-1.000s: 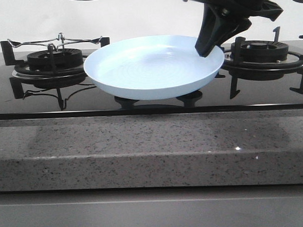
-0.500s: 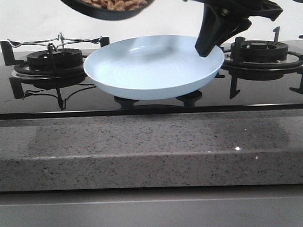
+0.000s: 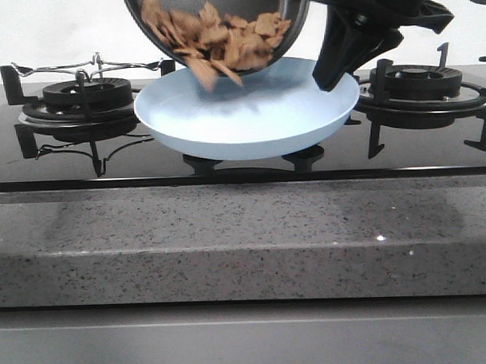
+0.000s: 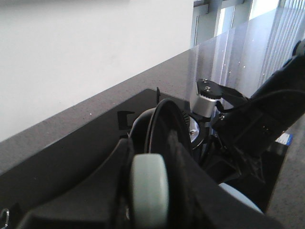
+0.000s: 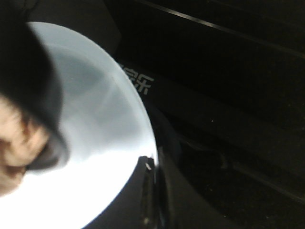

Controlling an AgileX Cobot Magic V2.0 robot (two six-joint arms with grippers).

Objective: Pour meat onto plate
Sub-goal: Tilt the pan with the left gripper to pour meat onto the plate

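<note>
The black frying pan [image 3: 296,19] hangs tilted over the pale blue-white plate [image 3: 289,116]. The reddish-brown meat [image 3: 222,40] is heaped at the pan's low lip, and some pieces are spilling over it above the plate. My right gripper [image 3: 329,79] is shut on the plate's right rim; the right wrist view shows its fingers [image 5: 153,164] pinching the plate's edge [image 5: 109,143], with the pan [image 5: 28,71] and the meat [image 5: 14,143] above the plate. My left gripper [image 4: 150,191] is shut on the pan's pale handle, and the pan [image 4: 164,124] stands edge-on beyond it.
The plate sits on a black glass hob over a small centre burner [image 3: 302,158]. Burner grates stand to the left [image 3: 80,96] and right [image 3: 419,84]. A grey speckled stone counter edge [image 3: 245,238] runs along the front. The right arm [image 4: 257,124] is close beside the pan.
The pan has come down into view and tilted steeply over the plate. The meat has slid to its lip and is spilling. The plate and right gripper have not moved.
</note>
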